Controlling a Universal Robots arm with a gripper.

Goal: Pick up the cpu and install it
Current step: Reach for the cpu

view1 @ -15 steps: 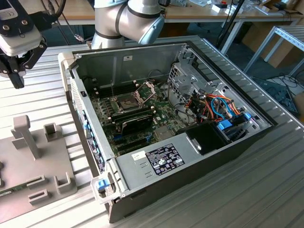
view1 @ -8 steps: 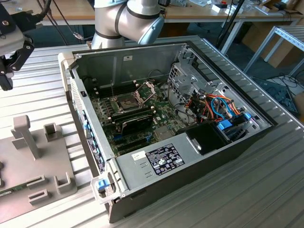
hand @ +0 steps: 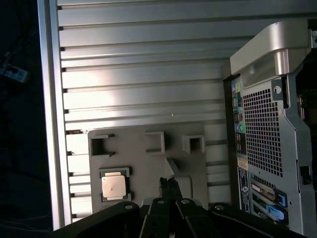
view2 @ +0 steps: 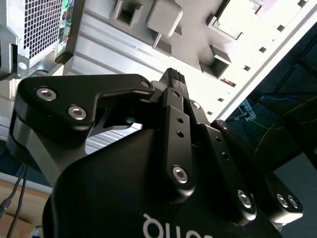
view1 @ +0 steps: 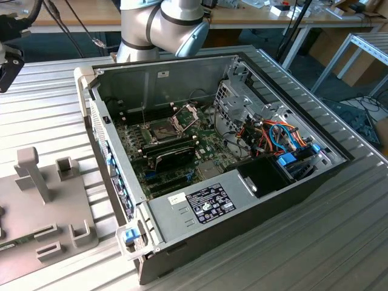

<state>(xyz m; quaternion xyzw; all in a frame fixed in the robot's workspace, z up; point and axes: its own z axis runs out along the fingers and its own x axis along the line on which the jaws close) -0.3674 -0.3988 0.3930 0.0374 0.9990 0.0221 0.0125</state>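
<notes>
The ribbed bench (view1: 303,254) carries the open case (view1: 151,82) and, on the exterior view's left, a grey plate (view1: 54,212) just beside it. In the first wrist view the tool (hand: 169,182) hangs above this plate, apart from it. Its fingertips (hand: 163,184) are pressed together with nothing between them.

The cpu (hand: 115,187) lies flat in a pocket (hand: 115,170) of the plate, silver top up. It is near the tool, on the side away from the case, so the tool stands between cpu and case. The cpu is square and has no long axis. Its edges run along the plate's edges.

A label (view1: 211,203) sits on the power supply (view1: 167,212). White letters (view2: 173,230) on the tool body are cut off. I leave both unread.
</notes>
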